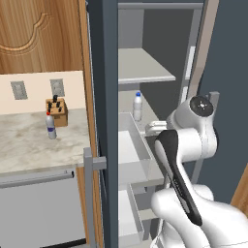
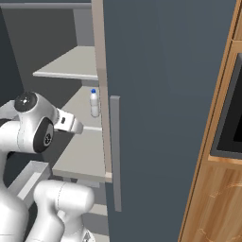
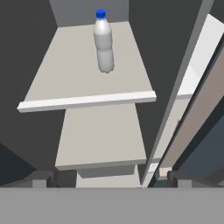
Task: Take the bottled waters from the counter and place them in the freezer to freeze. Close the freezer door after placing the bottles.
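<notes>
We start with the biggest thing, the tall dark grey freezer (image 1: 104,72). It stands open, and we can see its pale grey shelves (image 1: 145,72) and pull-out drawers (image 1: 133,150) inside. Its tall flat dark grey freezer door (image 2: 165,104) with the long grey handle (image 2: 115,156) is swung out wide beside us.

Next comes the beige stone counter (image 1: 29,143) to the left of the freezer, over a grey dishwasher front (image 1: 38,208). A small wooden knife block (image 1: 57,111) sits at the back of it.

Then our white robot arm (image 1: 193,135) reaches up in front of the open freezer. Its claw (image 3: 111,181) points into the freezer, above the shelves. The two dark finger tips (image 3: 41,179) stand as far apart as they go, and nothing is between them. We hold nothing.

Now the small things. The little clear plastic bottle with the blue cap (image 3: 103,41) stands upright on a freezer shelf, nearer the front. So we think that one is done. The little clear bottle with the red cap (image 1: 51,126) stands on the counter, just in front of the knife block.

We think the next job is the red one. To do it well, we should pull the arm straight back so it does not bump the shelf or the blue bottle. Then we go over to the counter. We should grab the red bottle around its middle, not its cap, and keep clear of the knife block. The door must wait until both bottles are in
</notes>
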Available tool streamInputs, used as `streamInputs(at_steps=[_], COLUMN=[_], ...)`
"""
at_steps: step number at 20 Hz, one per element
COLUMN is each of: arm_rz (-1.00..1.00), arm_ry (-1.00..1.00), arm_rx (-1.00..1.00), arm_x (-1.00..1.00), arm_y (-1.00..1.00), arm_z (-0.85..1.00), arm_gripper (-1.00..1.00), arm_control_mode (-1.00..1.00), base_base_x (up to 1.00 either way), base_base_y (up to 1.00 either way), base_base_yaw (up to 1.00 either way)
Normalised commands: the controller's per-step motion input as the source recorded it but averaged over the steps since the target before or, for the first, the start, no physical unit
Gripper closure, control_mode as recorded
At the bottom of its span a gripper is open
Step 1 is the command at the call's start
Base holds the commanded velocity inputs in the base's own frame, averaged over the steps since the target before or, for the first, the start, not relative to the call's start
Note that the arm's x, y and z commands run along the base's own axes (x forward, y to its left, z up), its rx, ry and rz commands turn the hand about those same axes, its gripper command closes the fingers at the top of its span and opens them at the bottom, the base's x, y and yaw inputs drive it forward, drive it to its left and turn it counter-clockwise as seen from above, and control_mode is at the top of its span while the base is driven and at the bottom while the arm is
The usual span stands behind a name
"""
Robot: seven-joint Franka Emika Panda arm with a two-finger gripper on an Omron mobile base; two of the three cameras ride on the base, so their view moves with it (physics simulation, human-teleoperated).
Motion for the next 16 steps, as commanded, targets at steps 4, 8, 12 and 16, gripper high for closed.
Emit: streamInputs(at_steps=[4, 8, 12, 16], arm_rz=[0.00, 0.00, 0.00, 0.00], arm_ry=[0.00, 0.00, 0.00, 0.00], arm_rx=[-0.01, 0.00, 0.00, 0.00], arm_x=[0.00, 0.00, 0.00, 0.00], arm_y=[-0.05, -0.08, 0.00, 0.00], arm_z=[-0.23, -0.10, 0.00, 0.00], arm_gripper=[-1.00, -1.00, -1.00, -1.00], arm_control_mode=[-1.00, -1.00, -1.00, -1.00], base_base_x=[0.00, 0.00, 0.00, 0.00], base_base_y=[0.00, 0.00, 0.00, 0.00], base_base_yaw=[0.00, 0.00, 0.00, 0.00])
